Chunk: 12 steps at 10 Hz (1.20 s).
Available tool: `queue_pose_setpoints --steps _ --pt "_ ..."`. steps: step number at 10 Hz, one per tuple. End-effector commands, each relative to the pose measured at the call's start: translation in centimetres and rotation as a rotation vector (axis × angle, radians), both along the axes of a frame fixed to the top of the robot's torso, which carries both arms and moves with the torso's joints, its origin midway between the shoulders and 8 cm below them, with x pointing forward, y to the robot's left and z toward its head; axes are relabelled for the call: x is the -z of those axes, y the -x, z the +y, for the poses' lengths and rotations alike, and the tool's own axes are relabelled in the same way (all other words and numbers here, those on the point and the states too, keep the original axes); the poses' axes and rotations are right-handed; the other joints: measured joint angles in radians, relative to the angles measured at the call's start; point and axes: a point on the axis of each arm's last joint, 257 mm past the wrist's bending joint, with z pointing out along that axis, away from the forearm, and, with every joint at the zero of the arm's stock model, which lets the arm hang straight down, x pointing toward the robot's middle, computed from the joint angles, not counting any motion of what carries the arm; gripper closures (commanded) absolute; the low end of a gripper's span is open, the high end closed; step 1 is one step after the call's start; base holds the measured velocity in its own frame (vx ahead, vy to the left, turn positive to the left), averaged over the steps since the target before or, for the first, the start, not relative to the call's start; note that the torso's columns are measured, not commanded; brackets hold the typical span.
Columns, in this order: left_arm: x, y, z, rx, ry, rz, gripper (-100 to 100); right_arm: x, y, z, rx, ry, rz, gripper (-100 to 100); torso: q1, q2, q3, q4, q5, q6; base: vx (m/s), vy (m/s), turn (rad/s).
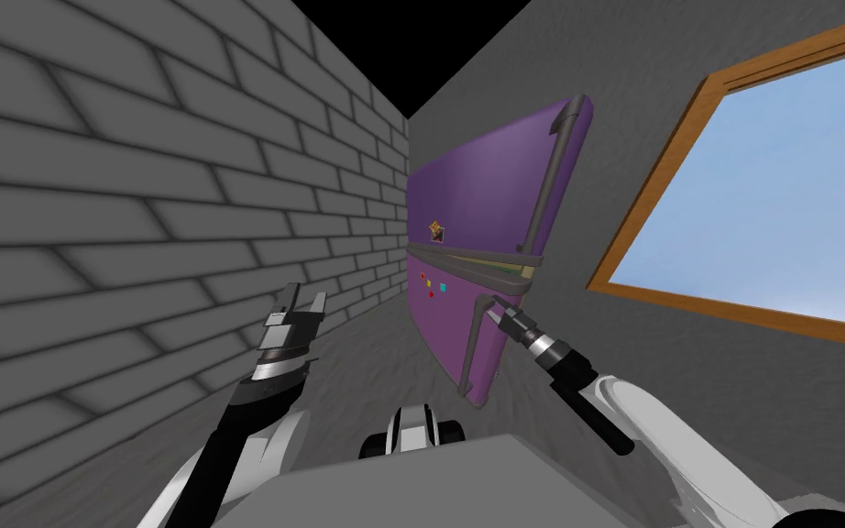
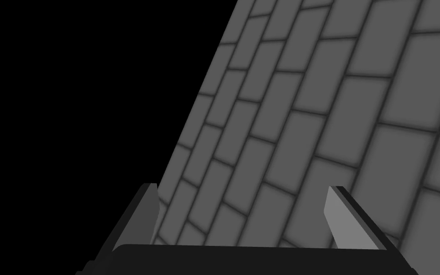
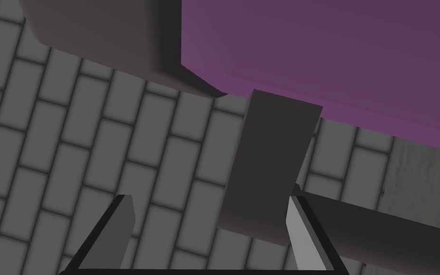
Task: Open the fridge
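Right pincer: fingers apart, set astride the grey end post of the lower handle. The post lies close against one finger and well off the other, so it is not clamped.
Lower handle: in the head view it runs from the pincer towards 7 o'clock, down the free edge of the lower door.
Fridge: purple with two doors, standing straight ahead at 12 o'clock in the corner where the two walls meet.
Seam between doors: at 12 o'clock of the right pincer, a thin pale and greenish strip. I cannot tell what it is.
Upper handle: a grey bar at 1 o'clock of the right pincer.
Magnets: small coloured dots on the lower door, at 10 o'clock of the pincer.
Left pincer: at 9 o'clock of the right one, raised with its fingers apart, holding nothing.
Brick wall: grey, beyond the left pincer at 9 o'clock.
Window: wooden frame, at 2 o'clock.
Black area: at 11 o'clock, above the walls.
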Motion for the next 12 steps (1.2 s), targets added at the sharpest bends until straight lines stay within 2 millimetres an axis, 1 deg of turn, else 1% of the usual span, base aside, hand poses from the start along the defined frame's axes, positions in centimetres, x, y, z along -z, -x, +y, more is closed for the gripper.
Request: queue_pose_setpoints --steps 1,2,3,4,5,6,8,9,11,12 --pt "0.0 0.0 0.0 0.000 0.000 0.000 0 -1.1 0.1 -0.5 -0.001 0.003 -0.007 -100 0.001 0.001 0.000 0.000 0.000 0.004 0.046 0.020 -0.099" --pt "0.0 0.0 0.0 0.000 0.000 0.000 0 -0.8 0.2 -0.3 0.000 0.006 -0.007 -100 0.005 0.004 0.002 0.002 0.002 0.005 0.019 0.008 -0.097" --pt "0.0 0.0 0.0 0.000 0.000 0.000 0 -1.0 0.2 -0.5 0.005 0.006 -0.008 100 0.005 0.008 0.005 0.003 0.002 0.002 -0.029 -0.005 -0.051" --pt "0.0 0.0 0.0 0.000 0.000 0.000 0 -0.7 0.4 -1.4 0.030 0.005 -0.001 100 0.004 0.015 0.008 0.009 0.005 0.004 -0.021 0.140 -0.106" --pt "0.0 0.0 0.0 0.000 0.000 0.000 0 -0.8 0.4 -2.1 0.052 0.005 -0.004 100 0.013 0.022 0.012 0.013 0.009 0.007 -0.017 0.321 -0.135" --pt "0.0 0.0 0.0 0.000 0.001 0.000 0 -0.8 0.4 -2.1 0.052 0.005 -0.004 100 0.021 0.025 0.014 0.012 0.011 0.006 -0.030 0.309 -0.069" --pt "0.0 0.0 0.0 0.000 0.001 0.000 0 -1.0 0.5 -3.5 0.095 0.006 -0.008 100 0.011 0.020 0.010 0.014 0.010 0.004 -0.026 0.333 -0.079" --pt "0.0 0.0 0.0 0.000 0.001 0.000 0 -1.0 0.5 -3.5 0.095 0.006 -0.008 100 0.011 0.021 0.010 0.014 0.010 0.005 -0.061 0.319 -0.054" --pt "0.0 0.0 0.0 0.000 0.001 0.000 0 -1.3 0.7 -5.0 0.138 0.006 -0.013 100 0.005 0.019 0.009 0.014 0.009 0.005 -0.001 0.312 -0.082" --pt "0.0 0.0 0.0 0.000 0.001 0.000 0 -1.3 0.7 -5.0 0.138 0.006 -0.013 100 0.008 0.018 0.008 0.013 0.010 0.005 -0.027 0.293 -0.054"
